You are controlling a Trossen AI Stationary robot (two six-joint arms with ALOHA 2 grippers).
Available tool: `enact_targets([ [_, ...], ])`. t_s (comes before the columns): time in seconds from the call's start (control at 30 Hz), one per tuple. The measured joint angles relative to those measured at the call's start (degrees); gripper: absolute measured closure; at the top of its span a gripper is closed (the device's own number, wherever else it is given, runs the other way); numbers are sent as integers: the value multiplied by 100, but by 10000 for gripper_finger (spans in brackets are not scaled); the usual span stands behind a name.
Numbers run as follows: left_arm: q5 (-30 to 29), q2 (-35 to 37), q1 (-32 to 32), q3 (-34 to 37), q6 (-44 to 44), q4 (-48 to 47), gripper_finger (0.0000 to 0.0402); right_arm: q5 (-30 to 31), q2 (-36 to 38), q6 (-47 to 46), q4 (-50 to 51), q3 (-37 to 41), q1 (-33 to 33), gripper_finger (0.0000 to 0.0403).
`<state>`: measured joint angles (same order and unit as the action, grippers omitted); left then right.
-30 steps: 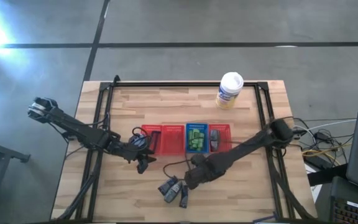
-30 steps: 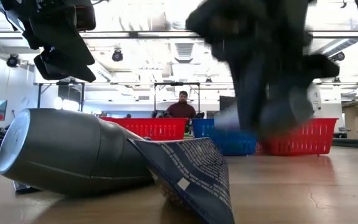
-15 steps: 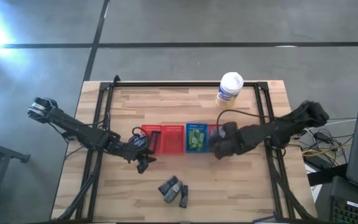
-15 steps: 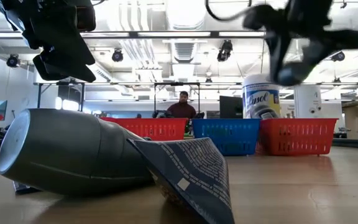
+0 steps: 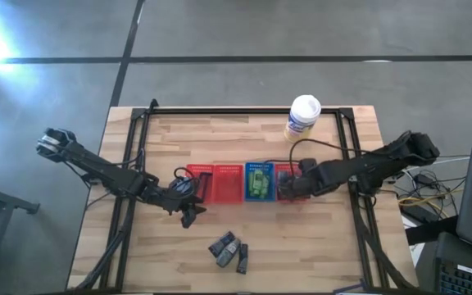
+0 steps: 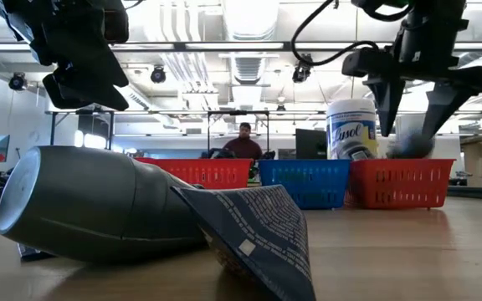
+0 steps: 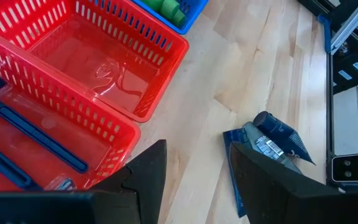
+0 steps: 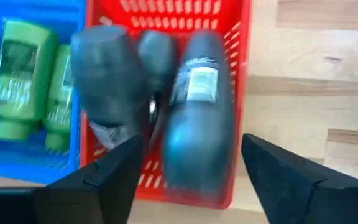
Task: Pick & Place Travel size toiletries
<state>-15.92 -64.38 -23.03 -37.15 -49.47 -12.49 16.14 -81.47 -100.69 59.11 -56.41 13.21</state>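
Dark grey tubes (image 5: 228, 249) lie on their sides on the bare wood near the table's near edge, looming large in the low view (image 6: 99, 201). My right gripper (image 5: 288, 188) hovers open over the rightmost red basket (image 8: 238, 74). A blurred grey tube (image 8: 197, 130) lies under it among other grey tubes (image 8: 107, 74), also visible below the fingers in the low view (image 6: 408, 144). Green bottles (image 8: 20, 68) fill the blue basket (image 5: 259, 182). My left gripper (image 7: 194, 193) is open above the wood near the left red baskets. Black sticks (image 7: 23, 140) lie in the leftmost basket.
A white tub with a yellow label (image 5: 303, 117) stands behind the baskets at the far edge. The second red basket (image 7: 114, 68) holds only a clear liner. A black frame (image 5: 138, 131) borders the table. A person (image 6: 245, 142) sits far behind.
My right gripper has risen from the grey tubes near the near edge and swung toward the far right, ending over the rightmost red basket. There it has opened, and a grey tube has dropped from it into that basket.
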Motion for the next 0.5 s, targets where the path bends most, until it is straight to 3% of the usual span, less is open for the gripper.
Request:
enact_targets([
  [0.33,0,0,2,1,-29,2,220,192,-13,407,-34,-513,168,65],
  [0.5,0,0,0,2,-52,0,220,77,-151,1167,-940,-895,468,60],
])
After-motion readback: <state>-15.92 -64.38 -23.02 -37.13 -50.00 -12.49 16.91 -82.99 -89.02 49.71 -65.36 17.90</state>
